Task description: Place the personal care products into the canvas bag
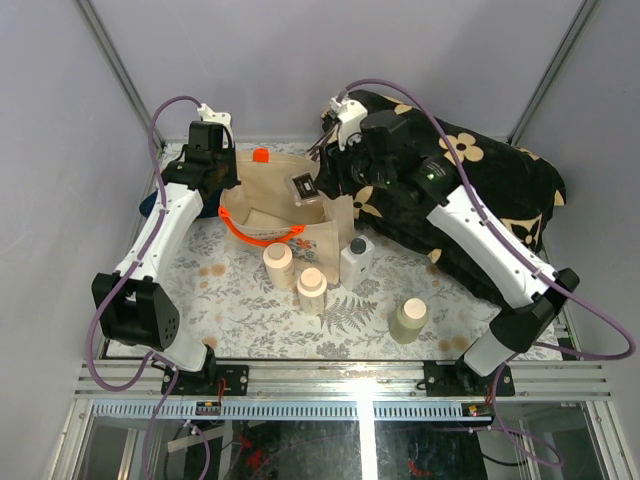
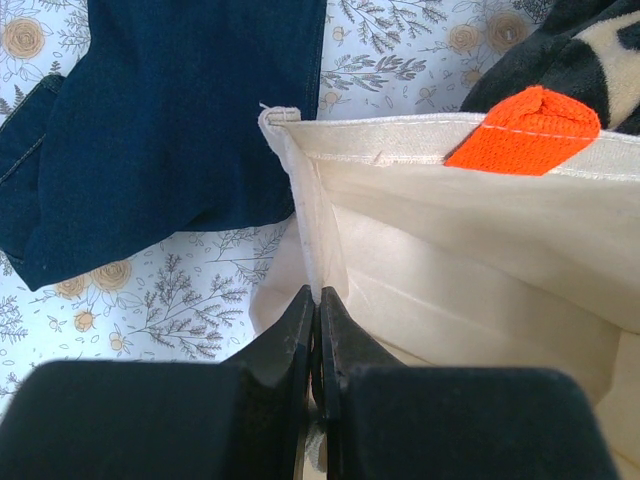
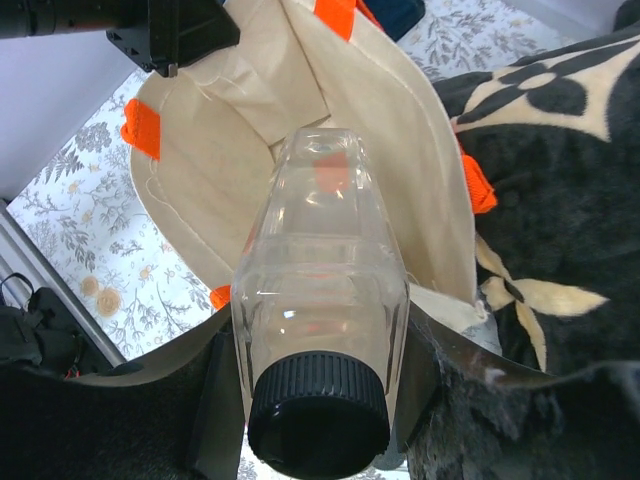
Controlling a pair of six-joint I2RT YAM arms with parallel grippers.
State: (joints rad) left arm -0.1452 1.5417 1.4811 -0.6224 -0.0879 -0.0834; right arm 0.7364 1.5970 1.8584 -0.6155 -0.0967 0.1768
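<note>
Right end effector (image 3: 320,360) clenched on a clear bottle (image 3: 320,240). Its dark cap faces the wrist and its base points into the mouth of the canvas bag (image 1: 330,235). The bag stands toward the tabletop's far edge, left of centre, beside the black cushion (image 1: 480,180). Left end effector (image 2: 317,305) pinched shut on the bag rim at the side seam, propping the mouth open. Three other bottles (image 1: 312,288) stand just in front of the bag, a fourth apart to the front right.

Risks:
- Thin canvas slips from the left pinch and the mouth folds.
- A release too close to the cushion-side wall catches the rim.
- Tugging the bag tips it onto the standing bottles.
</note>
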